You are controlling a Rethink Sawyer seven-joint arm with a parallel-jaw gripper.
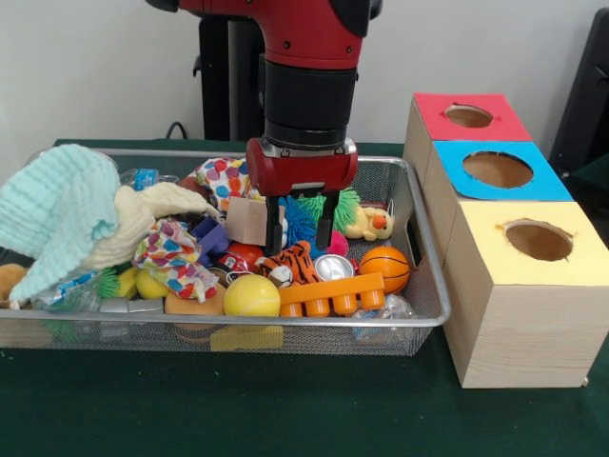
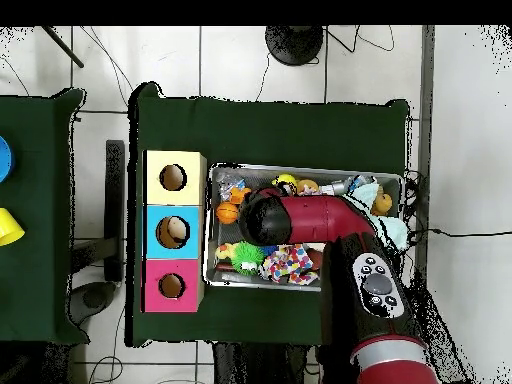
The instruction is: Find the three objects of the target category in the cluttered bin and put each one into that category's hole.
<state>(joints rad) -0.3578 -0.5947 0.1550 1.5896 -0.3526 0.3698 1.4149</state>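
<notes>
The two black fingers (image 1: 272,224) of the red-bodied gripper (image 1: 299,227) hang apart, pointing straight down into the wide silver wire-mesh bin (image 1: 430,246) with nothing between them; they stand open, and whether their tips touch the clutter beneath cannot be told. Directly below and just in front of them lies the small orange-and-black tiger-striped plush animal (image 1: 291,264), so the vertical, spread posture reads as set up for a straight-down pinch on it. Behind the fingers sit a blue and green spiky rubber ball (image 1: 306,215), and just to the picture's right the small yellow plush duck with the orange beak (image 1: 370,224) rests near the bin's far corner, clear of the fingers. The third plush, tan and furry (image 1: 9,280), appears to peek out at the bin's far left end under a pale mint knitted cloth (image 1: 55,214), though little of it shows. Around the tiger crowd a smooth yellow ball (image 1: 251,296), a small orange basketball (image 1: 384,268), a silver can end (image 1: 333,268) and an orange plastic block piece (image 1: 333,294), any of which a closing grasp could catch. Beside the bin on the dark green table (image 1: 285,409) stands a row of three pale wooden boxes; the round hole in the red-topped box (image 1: 468,116) is the farthest from the camera, and in the overhead view it (image 2: 171,286) looks dark, its contents untellable. All three plush animals appear to remain in the bin
</notes>
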